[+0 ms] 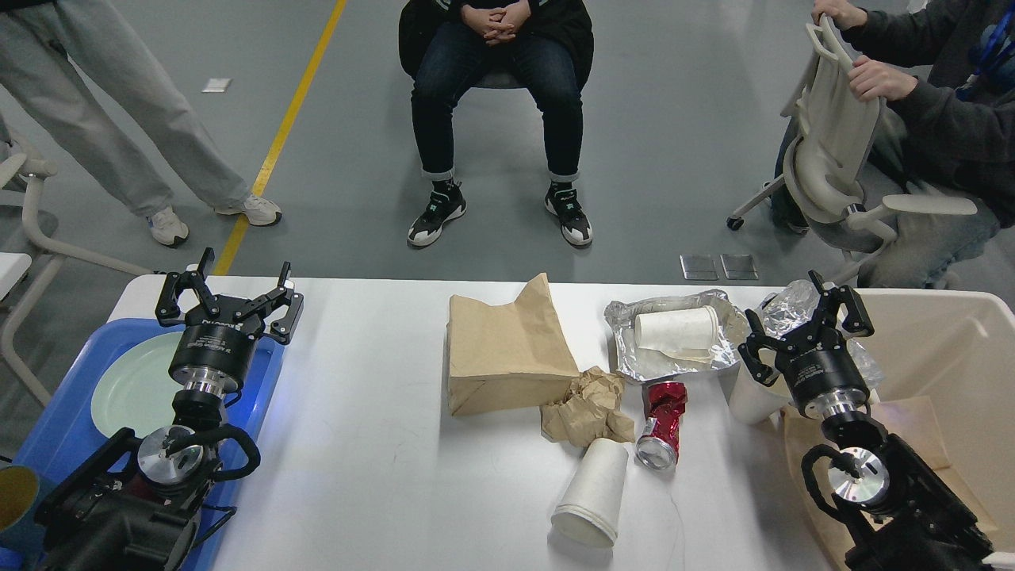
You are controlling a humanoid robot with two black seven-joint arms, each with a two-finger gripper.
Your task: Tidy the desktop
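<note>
Now, look at each part before you move:

Desktop: the big white desktop (373, 444) fills the middle, with the trash lying on its right half.

Left gripper: your left gripper (230, 297) hangs above the far edge of the blue tray (262, 396). Its jaws are wide apart and hold nothing.

Right gripper: your right gripper (805, 329) hovers by the beige bin (951, 333), near a white cup (745, 396). Its jaws are apart too, and empty.

Trash: a paper bag (503, 353), a crumpled paper (587, 408), a red can (660, 424), a lying cup (591, 492), and a foil tray (674, 361) with a paper cup in it.

Plate: a green plate (127, 385) sits in the tray, partly hidden by your left arm.

Risk one: the can and the lying cup are round. I think a bump could make them roll off.

Risk two: the crumpled paper touches the bag and sits just beside the can. A grab there may drag both along.

Risk three: your left arm is over the tray. A quick swing might knock the plate.

Risk four: the foil is thin. Pinching it may tip the cup out.
</note>
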